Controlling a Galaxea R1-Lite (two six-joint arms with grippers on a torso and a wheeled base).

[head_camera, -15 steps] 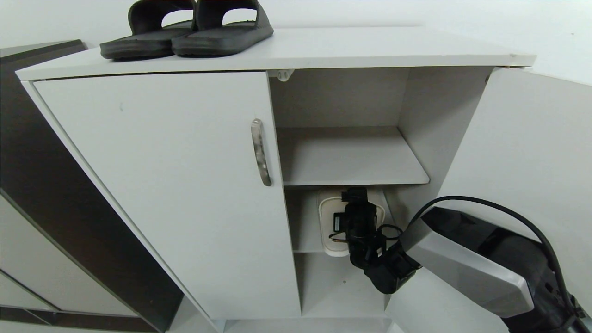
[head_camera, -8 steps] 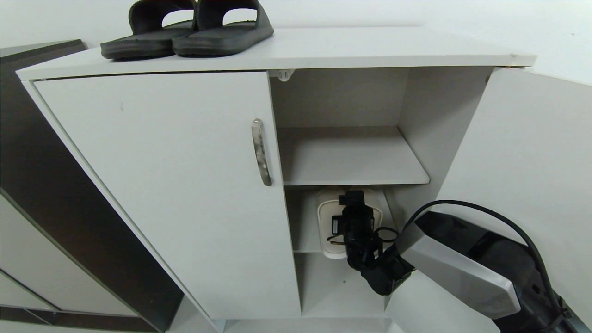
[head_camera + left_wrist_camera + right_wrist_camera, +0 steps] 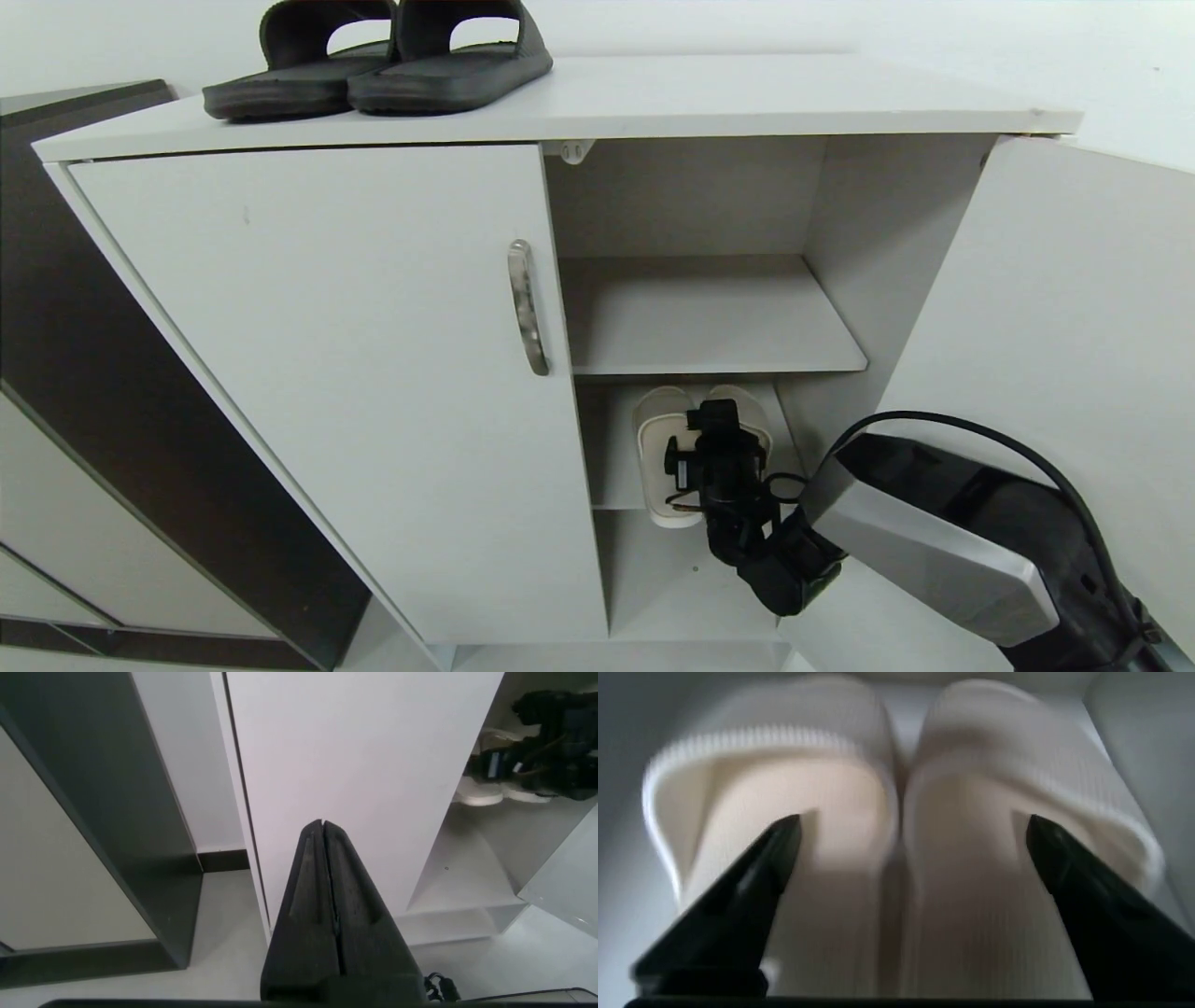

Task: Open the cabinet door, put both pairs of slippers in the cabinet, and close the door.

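We see 1 white laminate cabinet (image 3: pixel 747 93), flat-panelled and square-edged, with 2 doors. The left door (image 3: pixel 327 355) is closed and carries 1 slim, curved metal handle (image 3: pixel 526 306). The right door (image 3: pixel 1055 299) stands swung wide open.

On the cabinet's top, at its left end, sits 1 pair of black slippers (image 3: pixel 373 65). These 2 matte, rubbery slides with broad arched straps lie side by side and touching.

Inside the open half, under the upper shelf (image 3: pixel 700 317), 1 pair of white slippers (image 3: pixel 653 448) lies on the lower shelf. They are 2 soft, rounded pieces with ribbed uppers and smooth cream insoles, their heels at the shelf's front edge.

The right claw (image 3: pixel 717 420) is just over them, its 2 black tapered fingers (image 3: pixel 771 859) spread wide apart and gripping nothing.

The left claw (image 3: pixel 322 831) hangs low before the closed door. Its 2 dark fingers are pressed flat together with nothing between them.
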